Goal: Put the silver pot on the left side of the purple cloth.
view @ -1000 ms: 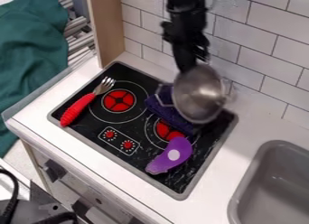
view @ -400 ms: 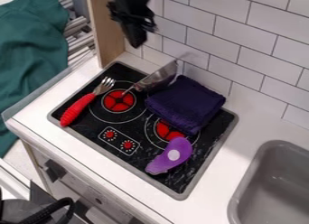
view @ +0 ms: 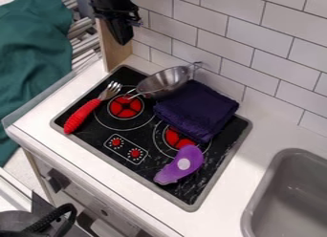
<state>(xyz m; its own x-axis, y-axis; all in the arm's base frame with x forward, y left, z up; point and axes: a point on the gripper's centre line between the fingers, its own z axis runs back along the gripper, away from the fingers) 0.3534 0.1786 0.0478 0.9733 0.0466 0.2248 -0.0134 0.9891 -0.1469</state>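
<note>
My gripper (view: 121,34) hangs at the upper left, in front of the wooden panel, above and left of the silver pot and apart from it. The silver pot (view: 167,80) stands tilted at the back of the stove, with its right side against the purple cloth. The dark purple cloth (view: 198,109) lies folded over the stove's back right part, directly right of the pot.
A red-handled fork (view: 83,115) lies on the stove's left side. A purple toy (view: 181,165) sits near the front right burner. The tiled wall (view: 246,45) rises behind, a grey sink (view: 287,198) is at the lower right, and a wooden panel (view: 115,52) stands at the back left.
The pot has gone from the gripper, over the cloth, to the stove left of it, and now leans less steeply. My gripper has moved left, away from the pot.
</note>
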